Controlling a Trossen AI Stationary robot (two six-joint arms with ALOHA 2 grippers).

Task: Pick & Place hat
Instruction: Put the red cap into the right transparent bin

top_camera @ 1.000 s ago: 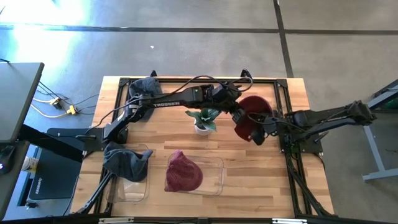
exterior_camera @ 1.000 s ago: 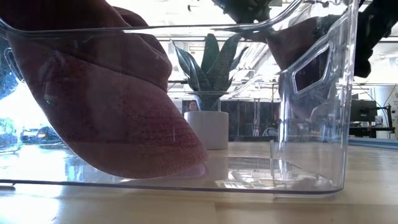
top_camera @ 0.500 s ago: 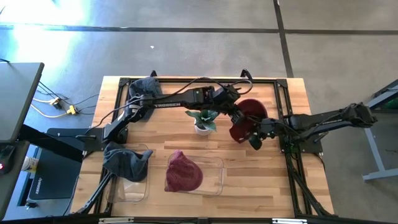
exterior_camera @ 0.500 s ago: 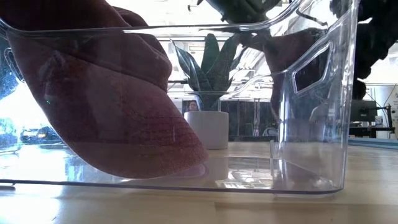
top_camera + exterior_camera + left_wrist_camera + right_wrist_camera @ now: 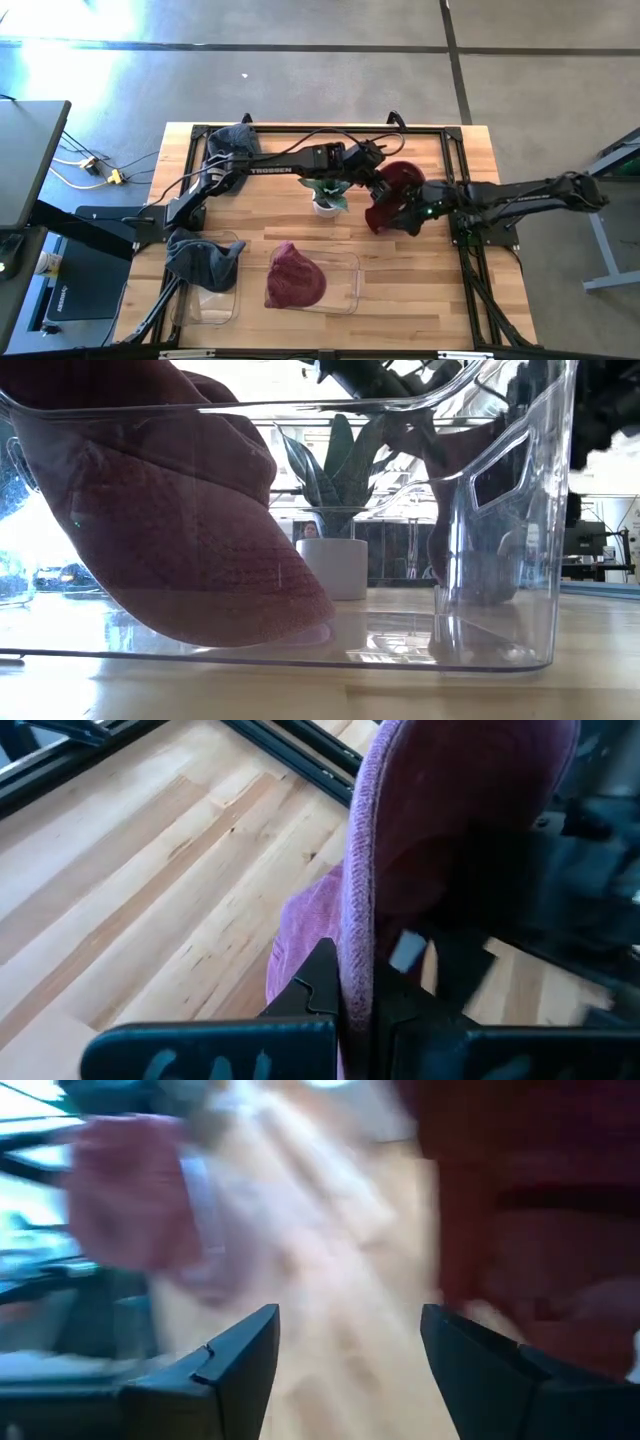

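My left end effector (image 5: 378, 190) is clamped on the dark red hat (image 5: 392, 196). In the left wrist view its two fingers meet on the hat's edge (image 5: 362, 870), with the fabric rising straight out from between them. I hold this hat above the desk (image 5: 250, 220), just to the right of the potted plant (image 5: 326, 195) in the high view, with the crown hanging toward the desk.

My right end effector (image 5: 412, 216) is beside the same hat, on the side away from the potted plant. Its fingers (image 5: 235, 1360) stand wide apart in the right wrist view, and nothing lies between them. The dark red fabric (image 5: 530, 1230) fills the area just ahead of one finger. I cannot tell whether that finger touches the hat.

A second hat, lighter red (image 5: 293, 277), lies inside the clear bin (image 5: 352, 290), on the front side of the potted plant in the high view. In the low view this hat (image 5: 170, 530) rests against the bin's near wall, and the potted plant (image 5: 335, 540) shows behind it.

A grey cloth (image 5: 200, 258) lies in a smaller clear container (image 5: 222, 305) well to the left of the potted plant.
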